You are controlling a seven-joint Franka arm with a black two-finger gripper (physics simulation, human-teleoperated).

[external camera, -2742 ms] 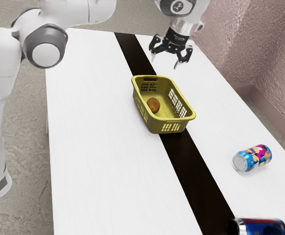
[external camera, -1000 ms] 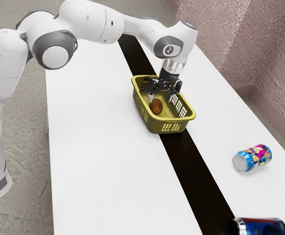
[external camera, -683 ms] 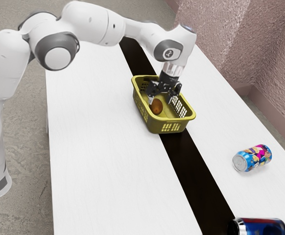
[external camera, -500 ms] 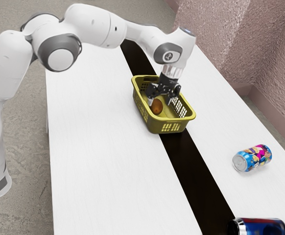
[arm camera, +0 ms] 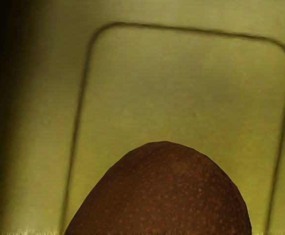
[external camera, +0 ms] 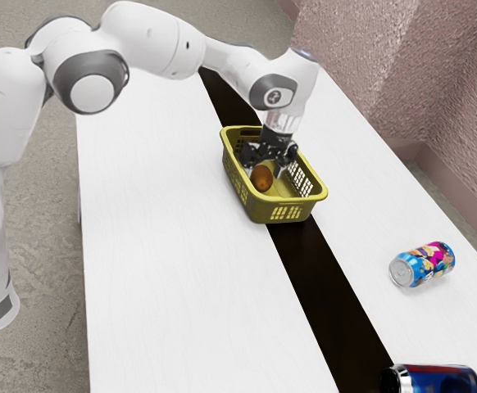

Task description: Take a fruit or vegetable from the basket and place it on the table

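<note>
Right under end effector (external camera: pixel 263 173): fruit (external camera: pixel 261 180)

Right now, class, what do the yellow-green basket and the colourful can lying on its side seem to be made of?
The basket is probably moulded plastic with a slight sheen: smooth rounded rim, regular wall openings. The can looks like glossy printed metal, judging by its silvery end; which metal, I can't tell.
</note>
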